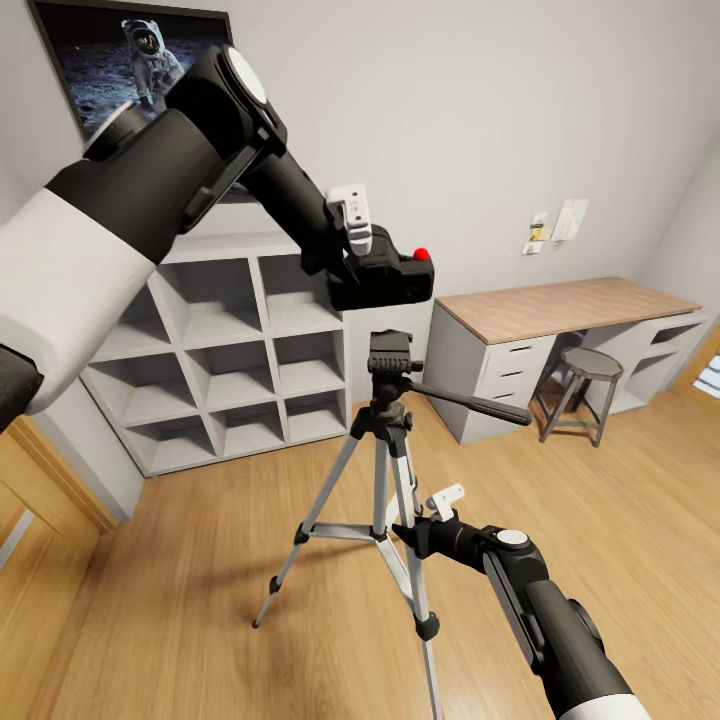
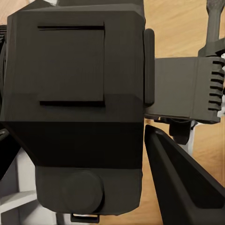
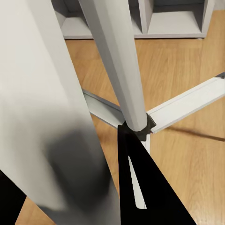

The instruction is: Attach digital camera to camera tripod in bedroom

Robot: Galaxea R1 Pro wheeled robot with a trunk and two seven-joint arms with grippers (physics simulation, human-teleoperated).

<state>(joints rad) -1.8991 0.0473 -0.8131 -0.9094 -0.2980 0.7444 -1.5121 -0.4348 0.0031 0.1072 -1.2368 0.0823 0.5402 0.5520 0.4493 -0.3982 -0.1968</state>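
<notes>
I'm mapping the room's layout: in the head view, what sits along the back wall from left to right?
Astronaut poster → white cube shelf → wooden-topped desk → round stool, tucked under the desk.

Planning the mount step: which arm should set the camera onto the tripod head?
Left. Its gripper holds the digital camera just above the camera tripod head, not yet seated. The right gripper sits low among the tripod legs, so it looks better placed to steady the tripod.
</notes>
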